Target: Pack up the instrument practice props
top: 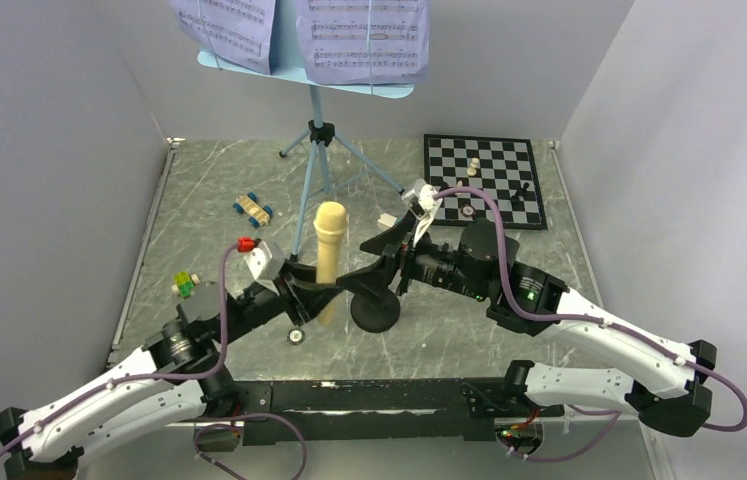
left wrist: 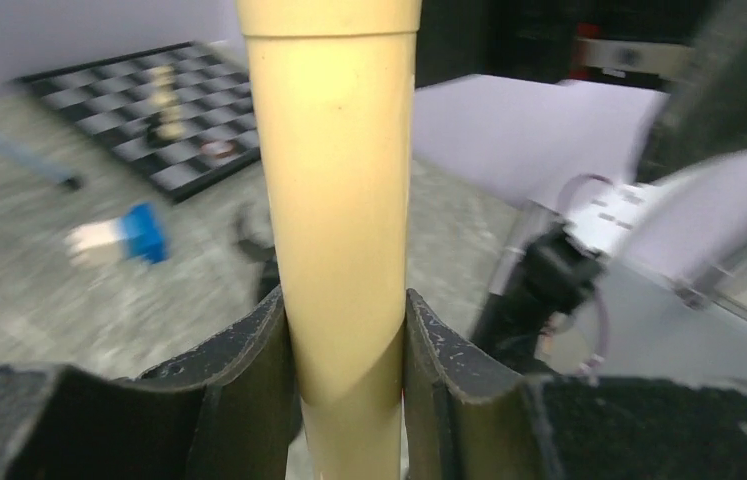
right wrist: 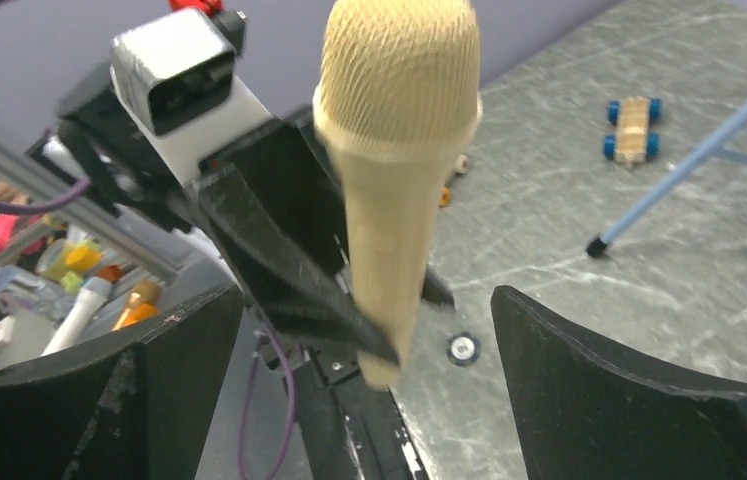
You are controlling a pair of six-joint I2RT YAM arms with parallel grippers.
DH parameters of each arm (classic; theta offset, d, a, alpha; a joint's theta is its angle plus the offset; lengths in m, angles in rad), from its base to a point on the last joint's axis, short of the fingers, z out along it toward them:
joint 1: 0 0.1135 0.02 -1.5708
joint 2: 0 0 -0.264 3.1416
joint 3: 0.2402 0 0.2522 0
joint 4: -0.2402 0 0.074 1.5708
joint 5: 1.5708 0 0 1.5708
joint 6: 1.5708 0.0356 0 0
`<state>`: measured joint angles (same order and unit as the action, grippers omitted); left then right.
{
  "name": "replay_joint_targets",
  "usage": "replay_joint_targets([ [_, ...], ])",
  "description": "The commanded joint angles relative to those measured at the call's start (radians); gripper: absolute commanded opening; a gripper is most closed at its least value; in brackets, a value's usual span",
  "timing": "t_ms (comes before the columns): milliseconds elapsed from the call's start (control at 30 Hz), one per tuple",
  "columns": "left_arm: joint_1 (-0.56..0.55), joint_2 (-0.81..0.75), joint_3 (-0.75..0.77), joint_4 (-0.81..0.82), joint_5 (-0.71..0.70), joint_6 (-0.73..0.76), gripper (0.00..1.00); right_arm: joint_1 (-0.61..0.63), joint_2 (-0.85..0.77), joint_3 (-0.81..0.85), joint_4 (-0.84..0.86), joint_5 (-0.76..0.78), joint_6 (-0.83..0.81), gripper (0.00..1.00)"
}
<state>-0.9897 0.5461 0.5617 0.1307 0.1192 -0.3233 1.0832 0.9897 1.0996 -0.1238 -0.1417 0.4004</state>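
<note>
Microphone (left wrist: 344,200): tan, standing upright with its mesh head pointing up, hanging above the near middle of the table (top: 449,330) between the two arms.
Left gripper (left wrist: 344,305): clamping the microphone low on its body, both fingers (left wrist: 249,350) pressing against its sides. By my judgement it is carrying the whole weight and keeping the thing from tipping.
Right gripper (right wrist: 364,295): jaws standing wide apart on either side of the microphone, touching nothing, with bare gaps showing on both sides.
Why so: with one claw gripping and the other spread clear, the microphone is probably changing hands or coming away from its holder. Which of the two, I cannot tell.
Mic stand (top: 377,315): short and black, its round base resting on the table just right of the microphone, under the right wrist. Whether it is touching the microphone is not showing.
Music stand (top: 315,130): light blue, standing upright on tripod legs at the far middle, well behind both claws and not yet packed.
Sheet-music pages (top: 364,35): two lavender sheets leaning side by side on the stand's shelf, facing the arms.
Chessboard (top: 484,180): lying flat at the far right with a few pieces standing on it, apart from the props.
Toy car (top: 254,208): sitting left of the tripod.
Writing: printed staves are running across the pages, too small to read; no brand or label is showing legibly anywhere.
</note>
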Motion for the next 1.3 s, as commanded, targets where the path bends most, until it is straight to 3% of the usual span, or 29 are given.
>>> replay_joint_targets([
  [0, 0.073, -0.04, 0.12, -0.326, -0.396, -0.011, 0.0, 0.001, -0.044, -0.013, -0.064, 0.131, 0.01, 1.0],
  [100, 0.218, 0.011, 0.18, -0.511, -0.448, -0.061, 0.0, 0.002, -0.049, -0.042, -0.057, 0.135, 0.004, 1.0],
  [200, 0.422, 0.084, 0.197, -0.589, -0.389, -0.082, 0.0, 0.002, -0.03, -0.046, -0.064, 0.128, -0.009, 1.0],
  [367, 0.852, 0.286, 0.184, -0.528, -0.172, -0.089, 0.0, 0.003, 0.007, -0.069, -0.054, 0.093, -0.008, 1.0],
  [500, 1.055, 0.495, 0.2, -0.46, -0.087, -0.124, 0.0, 0.003, 0.004, -0.097, -0.046, 0.071, -0.005, 1.0],
  [633, 1.145, 0.72, 0.279, -0.414, -0.034, -0.116, 0.0, 0.004, -0.02, -0.123, -0.039, 0.08, 0.004, 1.0],
  [800, 1.163, 0.955, 0.402, -0.422, -0.006, -0.121, 0.0, 0.004, -0.054, -0.139, -0.062, 0.114, -0.003, 1.0],
  [1100, 1.162, 1.147, 0.482, -0.437, -0.113, -0.12, 0.01, 0.004, -0.074, -0.107, -0.146, 0.162, -0.027, 1.0],
  [1267, 1.168, 1.205, 0.525, -0.481, -0.18, -0.123, 0.13, 0.004, -0.07, -0.094, -0.163, 0.173, -0.034, 1.0],
])
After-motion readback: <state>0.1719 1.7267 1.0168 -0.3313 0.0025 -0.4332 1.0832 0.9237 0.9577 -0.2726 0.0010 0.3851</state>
